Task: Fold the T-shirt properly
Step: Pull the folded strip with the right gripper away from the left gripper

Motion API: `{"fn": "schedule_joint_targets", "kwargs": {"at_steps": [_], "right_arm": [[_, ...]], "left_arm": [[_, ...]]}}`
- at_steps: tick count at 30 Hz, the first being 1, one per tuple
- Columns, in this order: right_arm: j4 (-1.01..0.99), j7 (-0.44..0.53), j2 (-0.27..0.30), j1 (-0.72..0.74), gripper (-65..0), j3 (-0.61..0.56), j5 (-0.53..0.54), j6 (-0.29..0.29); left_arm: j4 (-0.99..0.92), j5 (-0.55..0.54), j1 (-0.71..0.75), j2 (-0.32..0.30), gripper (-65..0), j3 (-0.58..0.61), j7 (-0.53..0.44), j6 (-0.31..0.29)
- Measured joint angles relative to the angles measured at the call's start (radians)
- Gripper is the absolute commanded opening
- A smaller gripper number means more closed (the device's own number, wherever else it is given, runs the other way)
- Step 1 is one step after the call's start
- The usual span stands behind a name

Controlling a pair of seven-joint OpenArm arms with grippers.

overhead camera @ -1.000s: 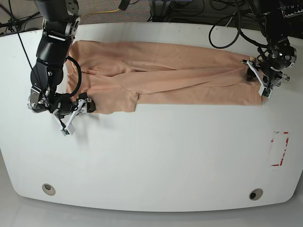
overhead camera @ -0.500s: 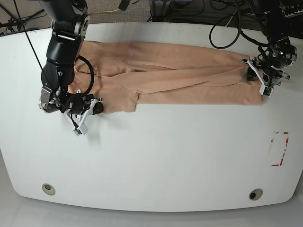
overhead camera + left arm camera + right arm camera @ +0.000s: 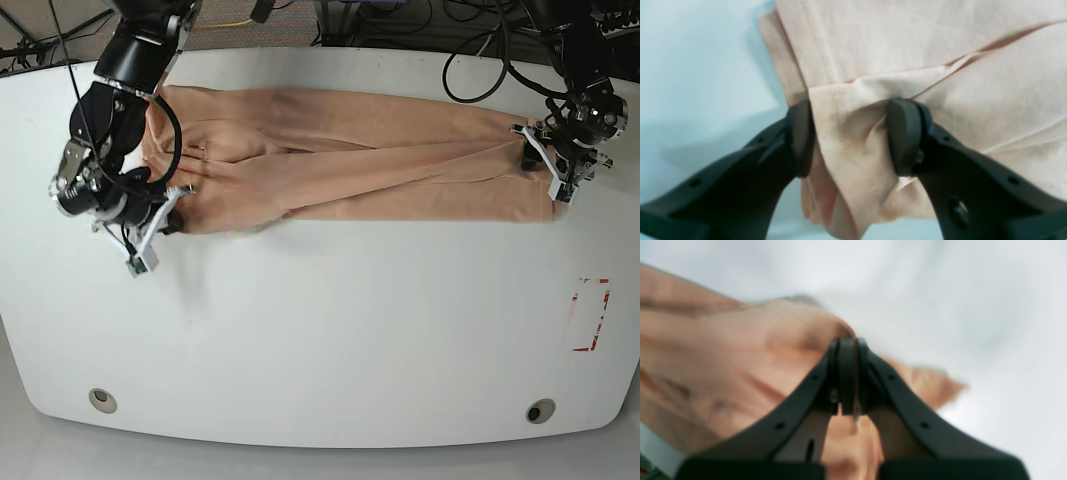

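Note:
The peach T-shirt (image 3: 380, 170) lies folded into a long band across the back of the white table (image 3: 330, 330). At the band's right end my left gripper (image 3: 535, 158) stands part open around a bunched fold; in the left wrist view its pads (image 3: 903, 133) sit either side of the T-shirt (image 3: 940, 50), with the gripper (image 3: 850, 136) around the cloth. At the band's left end, my right gripper (image 3: 170, 212) is at the lower corner. In the blurred right wrist view the jaws (image 3: 847, 373) are pressed together on the edge of the T-shirt (image 3: 723, 373).
A red-and-white marking (image 3: 590, 315) sits near the table's right edge. Two round holes (image 3: 102, 400) (image 3: 541, 411) lie near the front edge. Cables (image 3: 480, 60) hang behind the table at the back right.
My right gripper went from open to shut at the shirt's lower left corner and shifted left, and the lower left flap of cloth drew in with it. The left gripper stayed in place.

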Motion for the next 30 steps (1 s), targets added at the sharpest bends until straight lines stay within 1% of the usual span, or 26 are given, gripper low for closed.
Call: {"fn": "schedule_joint_targets", "kwargs": {"at_steps": [4, 12, 18, 22, 23, 25, 27, 28, 30], "right_arm": [[0.080, -0.013, 0.004, -0.113, -65.0, 0.020, 0.110, 0.001], [0.156, -0.013, 0.018, -0.281, -65.0, 0.085, 0.224, 0.000], [0.174, -0.004, 0.021, -0.344, -65.0, 0.118, 0.271, 0.001], [0.163, -0.011, 0.054, -0.381, -65.0, 0.132, 0.264, 0.001], [0.158, -0.011, 0.062, -0.381, -63.6, 0.139, 0.269, 0.000], [0.156, -0.002, 0.077, -0.381, -57.4, 0.156, 0.274, 0.001], [0.156, 0.003, 0.087, -0.381, -46.6, 0.176, 0.278, 0.000], [0.157, 0.005, 0.091, -0.383, -39.3, 0.187, 0.275, 0.001], [0.160, -0.004, 0.097, -0.386, -27.0, 0.215, 0.272, 0.001]], "left_arm": [[0.000, 0.001, 0.000, 0.000, -33.9, 0.001, -0.002, 0.000], [-0.001, 0.002, 0.000, 0.000, -33.9, 0.002, -0.002, 0.000], [-0.001, 0.000, 0.000, -0.004, -33.9, 0.003, -0.002, 0.000], [-0.001, 0.001, -0.002, -0.006, -33.9, 0.005, -0.002, -0.002], [-0.002, 0.001, -0.002, -0.006, -33.9, 0.005, 0.001, -0.002], [-0.002, 0.001, -0.003, -0.006, -33.9, 0.005, 0.002, -0.003], [-0.001, 0.001, -0.003, -0.005, -33.9, 0.005, 0.002, -0.003], [0.001, 0.000, -0.003, -0.006, -33.8, 0.005, 0.002, -0.003], [0.009, 0.002, -0.003, -0.005, -33.6, 0.004, 0.009, -0.003]]}}
